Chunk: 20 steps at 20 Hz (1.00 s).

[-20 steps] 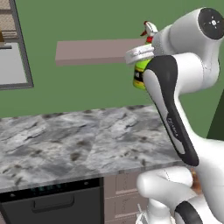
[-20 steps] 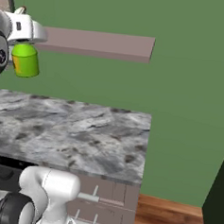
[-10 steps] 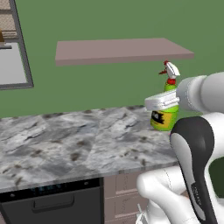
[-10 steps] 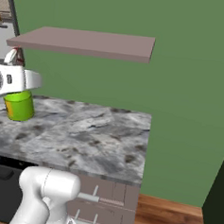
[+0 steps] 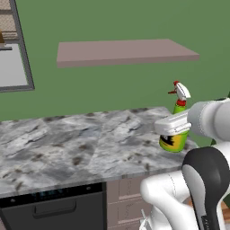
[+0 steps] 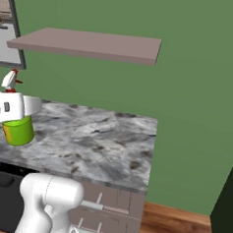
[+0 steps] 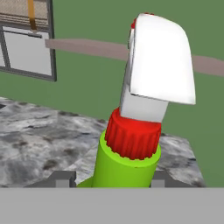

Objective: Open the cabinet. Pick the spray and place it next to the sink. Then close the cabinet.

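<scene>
Spray (image 5: 176,134) label in left view, red collar in hand view

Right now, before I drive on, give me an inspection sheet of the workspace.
Surface: grey marble counter, bare across its top.
Job's things: spray upright, held in the air in front of the counter. Sink: nothing seen.
Clutter: nothing seen.
Grippers: gripper shut on the spray's green body.
Cables: nothing seen.
Surroundings: green wall, brown shelf above the counter, framed window at left, dark dishwasher and drawers below.
</scene>
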{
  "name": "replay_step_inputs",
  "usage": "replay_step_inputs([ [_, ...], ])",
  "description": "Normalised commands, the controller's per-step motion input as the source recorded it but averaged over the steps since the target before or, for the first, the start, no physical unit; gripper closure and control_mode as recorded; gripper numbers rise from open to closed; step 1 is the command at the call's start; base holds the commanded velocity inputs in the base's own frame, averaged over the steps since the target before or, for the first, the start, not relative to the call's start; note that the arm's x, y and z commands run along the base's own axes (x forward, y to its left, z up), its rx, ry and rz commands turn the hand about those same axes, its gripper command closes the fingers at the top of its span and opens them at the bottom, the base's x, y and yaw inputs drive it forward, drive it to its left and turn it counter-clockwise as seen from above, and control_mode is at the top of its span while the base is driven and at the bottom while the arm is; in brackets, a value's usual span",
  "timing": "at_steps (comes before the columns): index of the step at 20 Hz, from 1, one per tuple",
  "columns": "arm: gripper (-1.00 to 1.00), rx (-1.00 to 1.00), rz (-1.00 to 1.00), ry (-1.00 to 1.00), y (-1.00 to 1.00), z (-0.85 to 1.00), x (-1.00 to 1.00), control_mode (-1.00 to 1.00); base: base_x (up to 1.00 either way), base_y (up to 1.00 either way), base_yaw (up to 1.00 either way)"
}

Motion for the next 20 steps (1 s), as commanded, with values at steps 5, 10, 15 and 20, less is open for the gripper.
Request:
replay_step_inputs([
  [5,1.00,0.00,0.00,0.00,0.00,0.00,0.00,-1.00,0.00,0.00,0.00],
  [10,1.00,0.00,0.00,0.00,0.00,0.00,0.00,-1.00,0.00,0.00,0.00],
  [15,1.00,0.00,0.00,0.00,0.00,0.00,0.00,-1.00,0.00,0.00,0.00],
  [20,1.00,0.00,0.00,0.00,0.00,0.00,0.00,1.00,-0.23,0.16,0.00],
])
